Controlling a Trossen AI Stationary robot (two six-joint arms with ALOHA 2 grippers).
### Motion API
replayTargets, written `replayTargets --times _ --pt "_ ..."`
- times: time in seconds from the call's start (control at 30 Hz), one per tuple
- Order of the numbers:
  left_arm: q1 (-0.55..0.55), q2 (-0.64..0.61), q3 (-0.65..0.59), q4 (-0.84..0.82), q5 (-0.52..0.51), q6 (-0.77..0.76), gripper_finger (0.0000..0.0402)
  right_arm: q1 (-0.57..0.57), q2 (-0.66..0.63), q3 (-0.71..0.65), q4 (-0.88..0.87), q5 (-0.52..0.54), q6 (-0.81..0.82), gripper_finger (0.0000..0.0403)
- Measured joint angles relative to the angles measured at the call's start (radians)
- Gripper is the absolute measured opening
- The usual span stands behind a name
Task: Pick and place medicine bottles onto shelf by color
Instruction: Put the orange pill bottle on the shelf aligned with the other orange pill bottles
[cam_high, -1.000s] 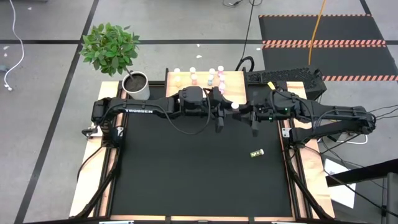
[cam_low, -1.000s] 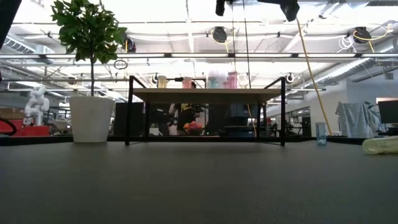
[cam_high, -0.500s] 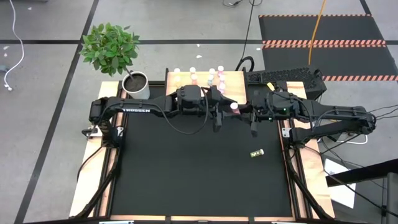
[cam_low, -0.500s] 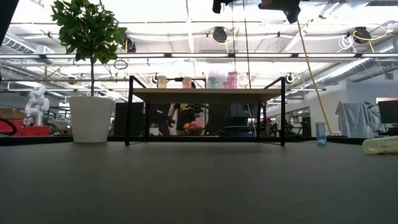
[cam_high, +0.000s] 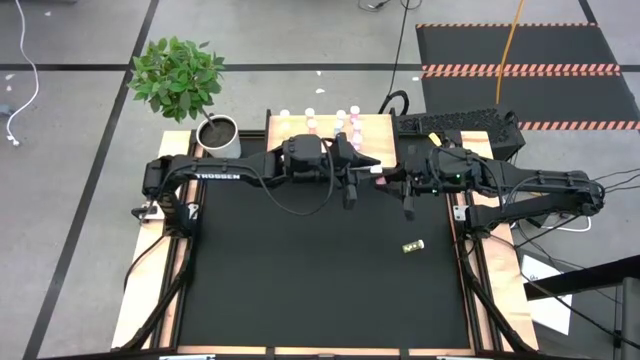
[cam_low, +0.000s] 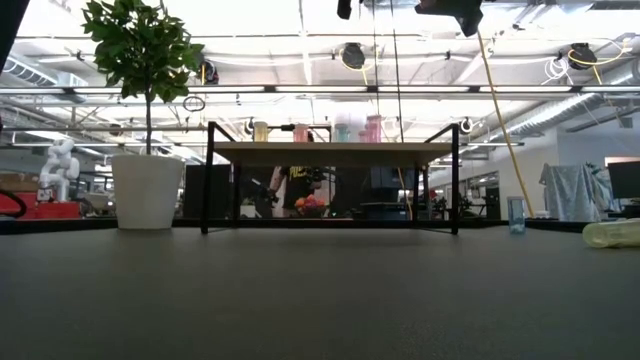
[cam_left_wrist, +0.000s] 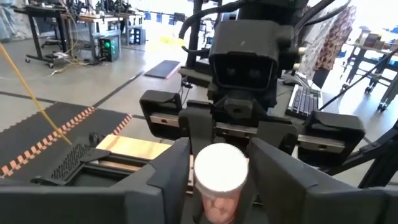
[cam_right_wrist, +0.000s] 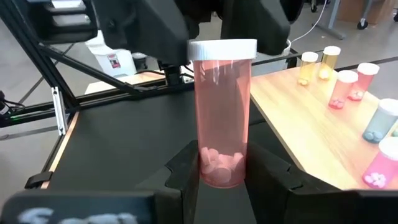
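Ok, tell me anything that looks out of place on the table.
One yellow-bodied medicine bottle lies toppled on the black mat, far from the light wooden shelf where most others stand upright. Nothing looks spilled.

Potted plant (cam_high: 183, 82), keyboard (cam_high: 458, 124)

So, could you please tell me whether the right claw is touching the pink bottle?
Touching. The right wrist view shows the pink bottle clamped at its base by the right claw.

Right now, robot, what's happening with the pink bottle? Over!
Pink bottle mid-handover above the mat, beside the shelf. Right gripper grips its base, left gripper at its cap. Nothing in the way.
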Motion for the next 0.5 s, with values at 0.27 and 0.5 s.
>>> replayTargets --times 0.27,0.5 --pt "0.002 0.000 0.000 -0.002 -0.003 0.007 0.0125 -0.021 -0.002 0.000 0.004 -0.005 -0.004 0.0105" --pt "0.010 0.000 0.000 -0.005 0.005 0.006 0.0127 -0.035 -0.002 0.000 0.008 -0.007 -0.005 0.0105"
